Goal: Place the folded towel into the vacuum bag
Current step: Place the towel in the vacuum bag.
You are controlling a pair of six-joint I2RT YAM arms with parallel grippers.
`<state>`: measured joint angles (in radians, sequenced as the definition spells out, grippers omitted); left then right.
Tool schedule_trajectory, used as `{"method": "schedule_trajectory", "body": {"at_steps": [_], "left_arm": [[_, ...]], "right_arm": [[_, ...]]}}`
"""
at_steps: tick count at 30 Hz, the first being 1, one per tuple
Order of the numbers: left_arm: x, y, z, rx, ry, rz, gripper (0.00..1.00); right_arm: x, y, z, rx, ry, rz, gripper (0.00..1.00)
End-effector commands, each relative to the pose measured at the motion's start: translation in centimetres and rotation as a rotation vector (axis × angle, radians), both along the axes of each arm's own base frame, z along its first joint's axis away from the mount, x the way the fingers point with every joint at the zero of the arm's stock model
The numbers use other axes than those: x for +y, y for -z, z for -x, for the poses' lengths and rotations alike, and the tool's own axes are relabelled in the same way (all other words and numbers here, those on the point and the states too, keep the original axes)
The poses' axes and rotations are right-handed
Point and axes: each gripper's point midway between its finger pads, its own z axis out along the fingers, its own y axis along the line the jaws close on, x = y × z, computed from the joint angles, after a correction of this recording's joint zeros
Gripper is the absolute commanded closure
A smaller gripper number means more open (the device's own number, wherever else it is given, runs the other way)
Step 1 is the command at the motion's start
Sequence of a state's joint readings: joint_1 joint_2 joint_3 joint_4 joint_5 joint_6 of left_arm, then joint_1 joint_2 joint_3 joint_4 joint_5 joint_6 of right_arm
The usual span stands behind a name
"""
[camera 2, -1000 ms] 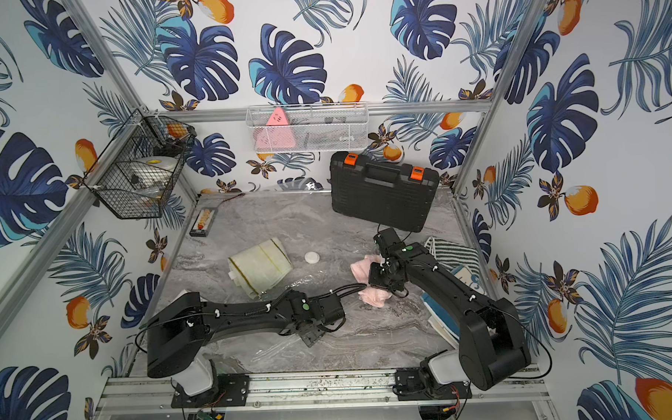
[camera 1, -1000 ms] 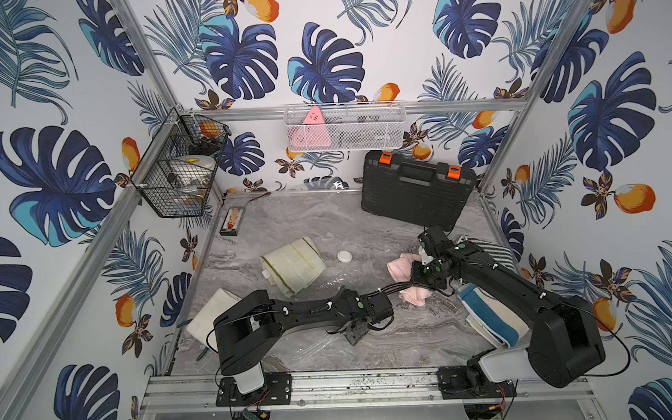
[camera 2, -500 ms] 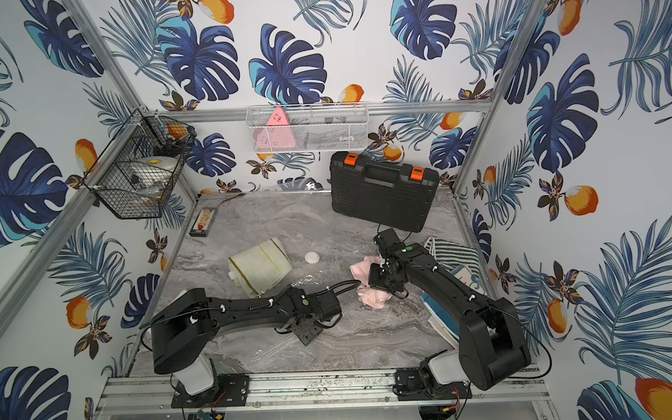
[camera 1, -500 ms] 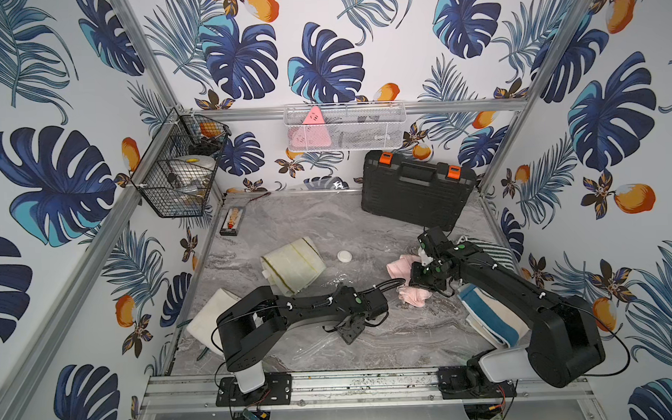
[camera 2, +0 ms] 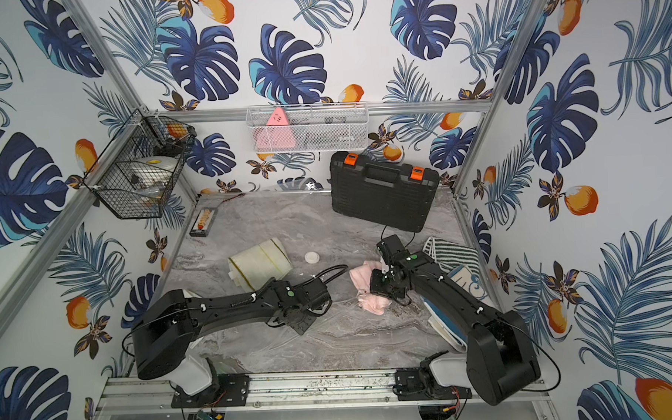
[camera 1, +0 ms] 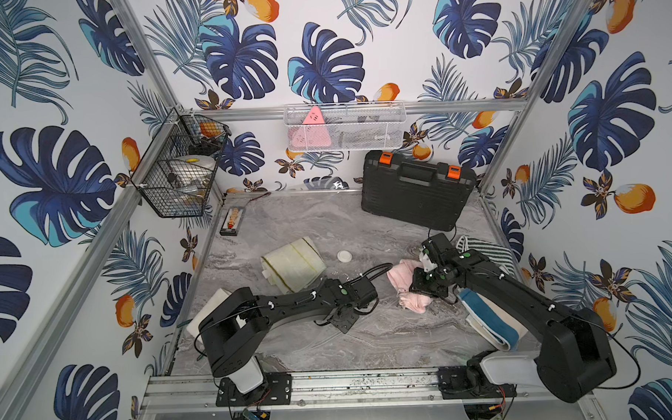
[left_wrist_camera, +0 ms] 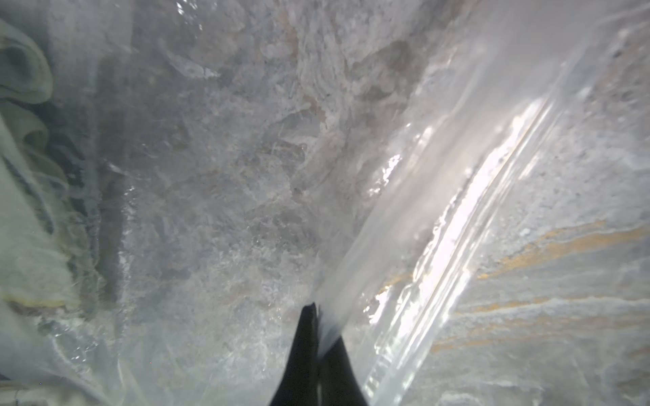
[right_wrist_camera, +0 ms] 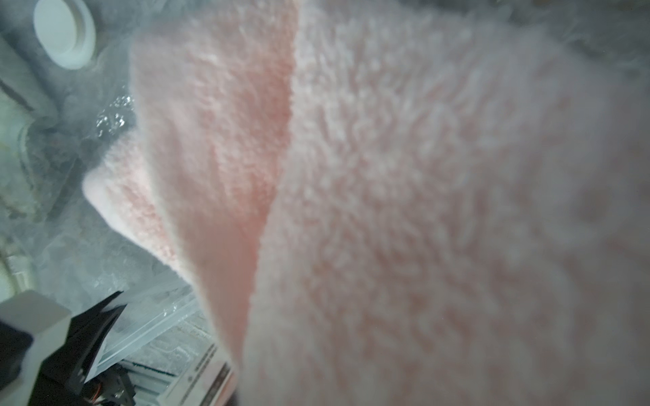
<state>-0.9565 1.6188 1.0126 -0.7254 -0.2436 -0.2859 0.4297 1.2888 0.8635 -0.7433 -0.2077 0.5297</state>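
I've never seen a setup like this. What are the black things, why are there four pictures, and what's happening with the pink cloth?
The black things are two robot arms fixed at the front of a table. Each arm ends in a two-fingered gripper. Two pictures look down from above, side by side. The other two come from small cameras on the arms' wrists.

On the table lie a clear bag with a white valve, a cream towel, a black case and a striped towel.

The left gripper is pinched shut on the bag's edge. The right gripper holds the pink towel, which fills its wrist view.
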Motion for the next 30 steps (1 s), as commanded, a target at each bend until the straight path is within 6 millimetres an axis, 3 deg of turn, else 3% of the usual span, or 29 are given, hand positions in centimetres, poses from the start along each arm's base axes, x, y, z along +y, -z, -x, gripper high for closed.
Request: {"method": "schedule_trajectory", "body": {"at_steps": [1,4,7,10,14,17,19,22,24,26,30], "left_arm": [[-1.3,-2.6,-1.2,-0.077,-0.009,0.119,1.0],[-1.0,-5.7,-2.1,-0.162,-0.049,0.208,1.0],[-1.2,-8.1,-2.2,-0.207,-0.077,0.309,1.0],[-2.0,-9.9,-1.9,-0.228,-0.079,0.422,1.0],[-2.7,-10.7,-1.7,-0.229,-0.066,0.471,1.0],[-3.0,-11.1,-1.8,-0.238,-0.071,0.505,1.0],[-3.2,-11.5,-1.9,-0.246,-0.073,0.525,1.0],[-3.3,-11.8,-2.2,-0.26,-0.079,0.528,1.0],[-3.4,-11.9,-2.3,-0.262,-0.08,0.533,1.0],[-3.6,-12.0,-2.3,-0.261,-0.071,0.54,1.0],[-3.8,-11.6,-2.2,-0.255,-0.068,0.544,1.0]], "right_arm": [[3.6,-0.6,3.0,0.009,-0.066,-0.133,1.0],[6.9,-0.5,6.1,-0.022,-0.147,-0.165,1.0],[10.0,-0.3,7.6,-0.063,-0.214,-0.19,1.0],[12.7,-0.5,7.2,-0.129,-0.288,-0.157,1.0],[17.6,-1.0,5.8,-0.166,-0.337,-0.214,1.0],[21.3,0.3,6.1,-0.161,-0.383,-0.257,1.0],[21.8,2.4,6.1,-0.166,-0.4,-0.218,1.0],[19.5,6.7,5.8,-0.14,-0.383,-0.069,1.0],[18.3,7.7,5.5,-0.156,-0.391,0.007,1.0],[18.5,7.4,5.4,-0.182,-0.415,0.002,1.0],[21.2,4.5,4.5,-0.289,-0.47,-0.093,0.99]]}}
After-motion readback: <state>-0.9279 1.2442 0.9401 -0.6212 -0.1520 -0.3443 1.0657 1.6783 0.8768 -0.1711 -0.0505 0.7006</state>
